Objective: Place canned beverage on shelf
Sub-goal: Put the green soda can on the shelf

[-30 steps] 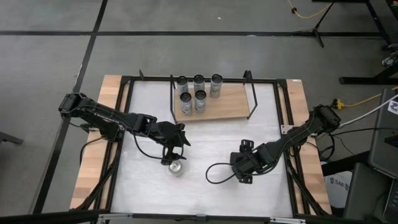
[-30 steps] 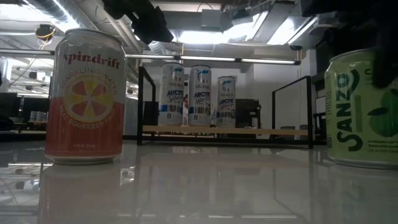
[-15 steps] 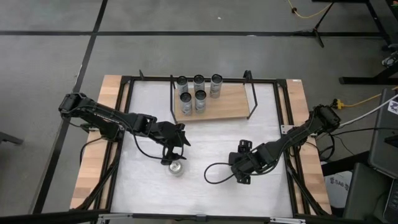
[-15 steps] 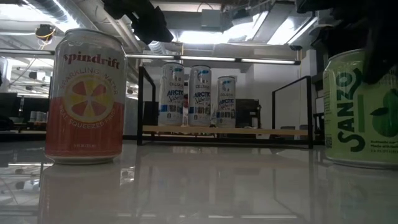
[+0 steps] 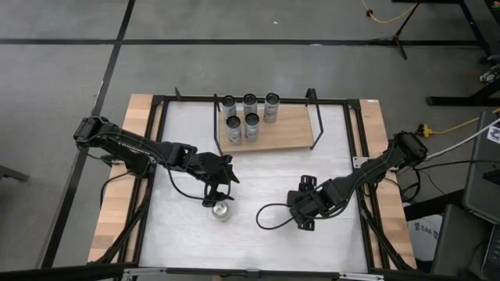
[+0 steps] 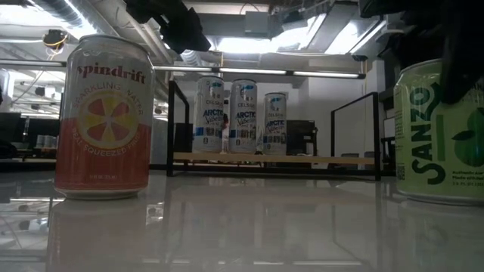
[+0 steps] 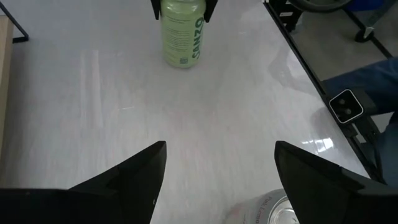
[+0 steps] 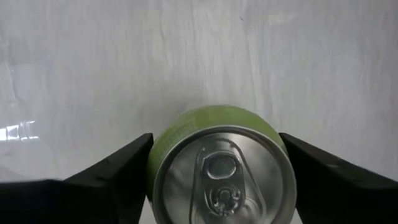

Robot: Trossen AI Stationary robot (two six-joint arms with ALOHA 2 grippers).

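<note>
Now that the right gripper (image 8: 214, 163) at lower centre-right has its open fingers astride the green can (image 8: 219, 163), pinching it and lifting toward the shelf (image 5: 285, 127) looks next, while the left gripper (image 7: 214, 167) hangs spread

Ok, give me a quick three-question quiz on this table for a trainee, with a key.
1. How many cans stand on the shelf?
2. True or false: the left hand is gripping the Spindrift can.
3. Which can does the right hand straddle? A. Spindrift can B. Sanzo can C. one on the shelf

Key: 1. Five. 2. False: it is open, with nothing between its fingers. 3. B.
</note>
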